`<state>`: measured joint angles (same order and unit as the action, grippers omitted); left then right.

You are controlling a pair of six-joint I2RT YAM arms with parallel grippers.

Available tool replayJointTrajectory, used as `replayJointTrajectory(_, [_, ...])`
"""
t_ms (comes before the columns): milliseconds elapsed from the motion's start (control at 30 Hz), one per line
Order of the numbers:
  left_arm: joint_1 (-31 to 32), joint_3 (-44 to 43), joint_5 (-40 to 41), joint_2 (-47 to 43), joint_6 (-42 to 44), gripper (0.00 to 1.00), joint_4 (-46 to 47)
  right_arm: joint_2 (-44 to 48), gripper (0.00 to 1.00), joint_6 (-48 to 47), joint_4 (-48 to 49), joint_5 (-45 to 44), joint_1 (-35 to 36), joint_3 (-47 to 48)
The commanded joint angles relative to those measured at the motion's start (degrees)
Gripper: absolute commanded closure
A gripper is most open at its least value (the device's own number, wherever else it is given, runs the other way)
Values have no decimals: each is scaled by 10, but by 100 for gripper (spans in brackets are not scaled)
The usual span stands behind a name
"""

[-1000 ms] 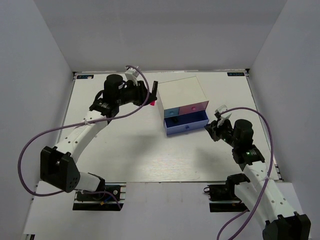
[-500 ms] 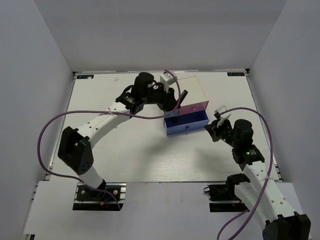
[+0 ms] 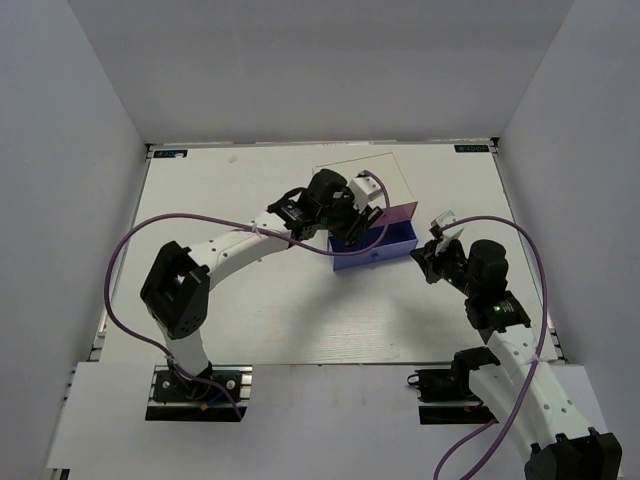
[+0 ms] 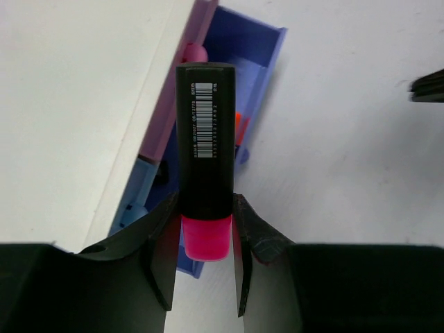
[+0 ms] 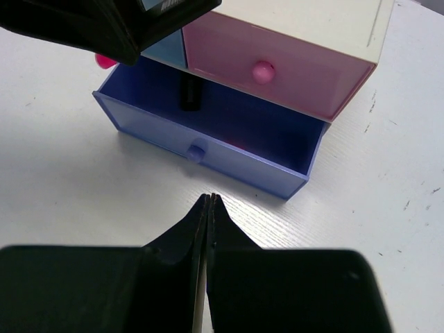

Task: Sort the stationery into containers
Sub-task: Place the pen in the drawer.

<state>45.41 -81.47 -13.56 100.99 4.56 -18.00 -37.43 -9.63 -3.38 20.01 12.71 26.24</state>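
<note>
Tightly pinched in left tool (image 4: 205, 211), pink-capped highlighter (image 4: 206, 125) over lower drawer (image 4: 243, 47), right tool (image 5: 209, 200) closed, empty

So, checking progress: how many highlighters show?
2. The pink-capped highlighter sits in the left gripper over the open lower drawer; a black highlighter lies inside that drawer. Others may be hidden there.

Twin white-shelled robot arms with black joint housings: the left arm (image 3: 230, 247) and right arm (image 3: 525, 385) each trail a looping purple cable (image 3: 106, 295). A small green light (image 3: 497, 309) glows on the right arm. Matte black, wedge-shaped fingers (image 4: 161, 257) tip the left gripper (image 4: 206, 208); the right gripper (image 5: 209, 201) matches.
</note>
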Motion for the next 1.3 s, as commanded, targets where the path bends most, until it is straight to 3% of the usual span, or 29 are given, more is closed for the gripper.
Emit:
replayJointTrajectory(0, [6,-20,77,6,24,96,-2,4,100,-4,9,-7,-2,16])
replayJointTrajectory(200, [19,-26,105,31,34,84,-2,8,100,-7,7,-15,-2,17])
replayJointTrajectory(267, [19,-26,111,37,34,71,5,7,100,-7,5,-16,-3,16])
replayJointTrajectory(367, [24,-26,117,42,40,64,5,8,100,-7,4,-16,-3,16])
replayJointTrajectory(533, [24,-26,130,42,40,41,10,6,100,-9,3,-12,-4,15])
replayJointTrajectory(667, [29,-38,117,23,34,27,23,1,87,-43,2,9,-3,14])
replayJointTrajectory(767, [35,-50,94,2,5,27,28,-6,84,-109,-12,81,-3,13])
replayJointTrajectory(833, [35,-44,82,-29,-20,33,33,-27,84,-210,-44,158,-2,16])
replayJointTrajectory(867, [35,-38,73,-41,-55,40,39,-31,93,-240,-54,186,-1,17])
replayJointTrajectory(900, [35,-28,68,-73,-74,60,51,-51,99,-338,-78,199,-2,20])
replayJointTrajectory(1033, [30,102,99,-194,-171,98,105,-120,100,-521,-155,259,-1,46])
replayJointTrajectory(1100, [25,160,133,-252,-226,98,120,-183,100,-605,-187,269,0,59])
replayJointTrajectory(1167, [25,242,169,-337,-262,70,125,-240,100,-677,-232,286,1,94])
replayJointTrajectory(1200, [25,290,201,-363,-278,38,109,-281,100,-702,-249,292,2,130])
replayJointTrajectory(1267, [25,331,223,-411,-309,17,92,-340,100,-733,-260,291,2,154])
